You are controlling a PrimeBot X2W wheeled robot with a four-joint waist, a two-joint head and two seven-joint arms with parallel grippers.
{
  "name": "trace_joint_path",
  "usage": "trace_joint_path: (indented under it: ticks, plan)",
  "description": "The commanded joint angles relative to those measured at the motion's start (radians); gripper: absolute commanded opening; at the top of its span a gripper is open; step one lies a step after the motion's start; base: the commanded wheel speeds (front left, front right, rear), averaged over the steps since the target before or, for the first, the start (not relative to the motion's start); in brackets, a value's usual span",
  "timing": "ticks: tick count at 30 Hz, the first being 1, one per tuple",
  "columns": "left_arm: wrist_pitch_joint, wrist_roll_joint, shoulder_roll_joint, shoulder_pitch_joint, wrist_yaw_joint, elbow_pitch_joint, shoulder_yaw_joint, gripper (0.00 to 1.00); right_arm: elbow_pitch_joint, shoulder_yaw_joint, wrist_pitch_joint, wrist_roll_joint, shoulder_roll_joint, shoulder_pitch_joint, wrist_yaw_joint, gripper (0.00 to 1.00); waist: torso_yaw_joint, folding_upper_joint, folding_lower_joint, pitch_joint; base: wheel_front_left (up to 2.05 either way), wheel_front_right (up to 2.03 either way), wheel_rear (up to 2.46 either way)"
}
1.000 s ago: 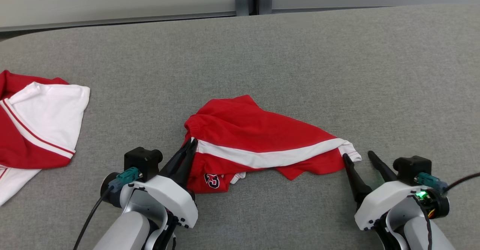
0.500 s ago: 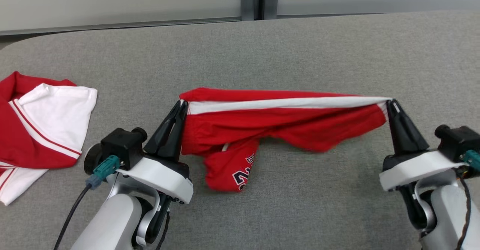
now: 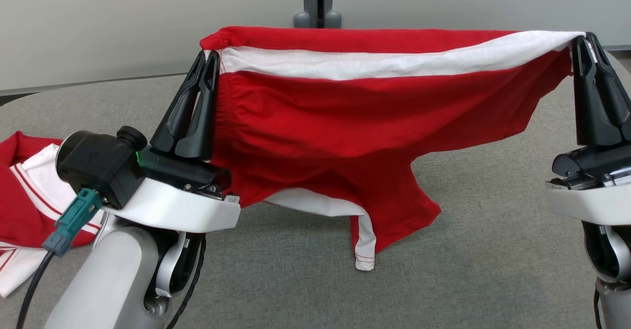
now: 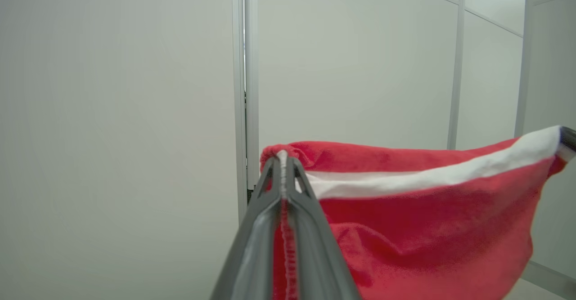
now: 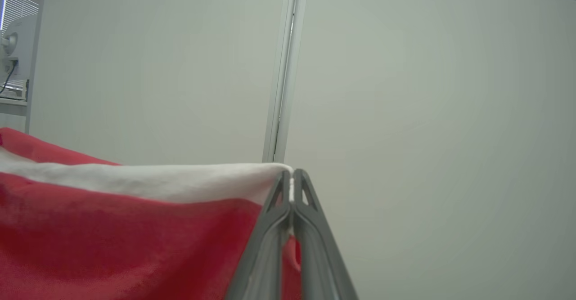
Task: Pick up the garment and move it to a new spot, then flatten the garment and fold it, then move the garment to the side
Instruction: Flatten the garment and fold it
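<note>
The grey fabric-covered bench (image 3: 493, 270) takes up the lower half of the head view, with a pale panelled wall (image 3: 123, 23) behind it across the top. The garment (image 3: 345, 122) hangs in the upper middle of the frame, lifted off the bench and stretched nearly taut from left to right between the two claws. It is bright red, with a broad white stripe running just under its top edge. Its left end is puckered into fine gathers like an elastic waistband. Its lower edge sags unevenly, and a white-trimmed flap drops to a narrow stitched tip at centre bottom. Whether that tip touches the bench cannot be told. A second red and white garment (image 3: 24, 196) lies crumpled on the bench at the left edge, partly behind the left arm. The left claw (image 3: 209, 57) points up at upper left, its two dark fingers pressed together on the garment's gathered corner. In the left wrist view a seam of red cloth runs between them. The right claw (image 3: 584, 40), at the upper right edge, is likewise pinched tight on the white-striped corner, and a sliver of white shows between its tips in the right wrist view.
</note>
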Motion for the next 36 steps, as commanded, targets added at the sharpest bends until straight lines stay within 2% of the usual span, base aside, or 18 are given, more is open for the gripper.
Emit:
trace_joint_path:
  ticks: [1,6,10,17,22,28,32,36]
  plan:
    - [0.007,0.005,-0.001,-0.003,0.011,-0.022,0.005,0.0,-0.026,-0.007,0.022,0.001,0.002,0.023,0.0,0.0,-0.007,0.0,0.0,-0.007,0.0,0.0,0.0]
    - [0.018,-0.003,-0.003,-0.005,0.019,-0.039,0.006,0.0,-0.051,-0.017,0.054,0.016,0.009,0.027,0.0,0.0,-0.014,0.0,0.0,-0.006,0.0,0.0,0.0]
    - [0.026,-0.016,-0.012,-0.054,0.001,-0.048,0.003,0.0,-0.025,-0.015,0.072,0.04,0.001,-0.022,0.0,0.0,-0.018,0.0,0.0,0.016,0.0,0.0,0.0]
    - [0.015,-0.022,-0.034,-0.247,-0.036,0.027,0.026,0.0,0.055,-0.001,0.087,0.084,-0.019,-0.232,0.0,0.0,-0.015,0.0,0.0,0.116,0.0,0.0,0.0]
    - [-0.028,-0.029,-0.064,-0.479,-0.085,0.197,0.055,0.0,0.191,0.056,0.088,0.113,-0.034,-0.507,0.0,0.0,-0.014,0.0,0.0,0.189,0.0,0.0,0.0]
    - [-0.114,-0.033,-0.113,-0.73,-0.147,0.483,0.067,0.0,0.471,0.146,0.012,0.151,-0.004,-0.83,0.0,0.0,-0.013,0.0,0.0,0.245,0.0,0.0,0.0]
    - [-0.158,-0.029,-0.146,-0.826,-0.191,0.707,0.059,0.0,0.677,0.213,-0.065,0.158,0.04,-0.962,0.0,0.0,-0.014,0.0,0.0,0.253,0.0,0.0,0.0]
    - [-0.181,-0.04,-0.178,-0.848,-0.22,0.922,0.067,0.0,0.877,0.298,-0.114,0.183,0.09,-1.003,0.0,0.0,-0.023,0.0,0.0,0.254,0.0,0.0,0.0]
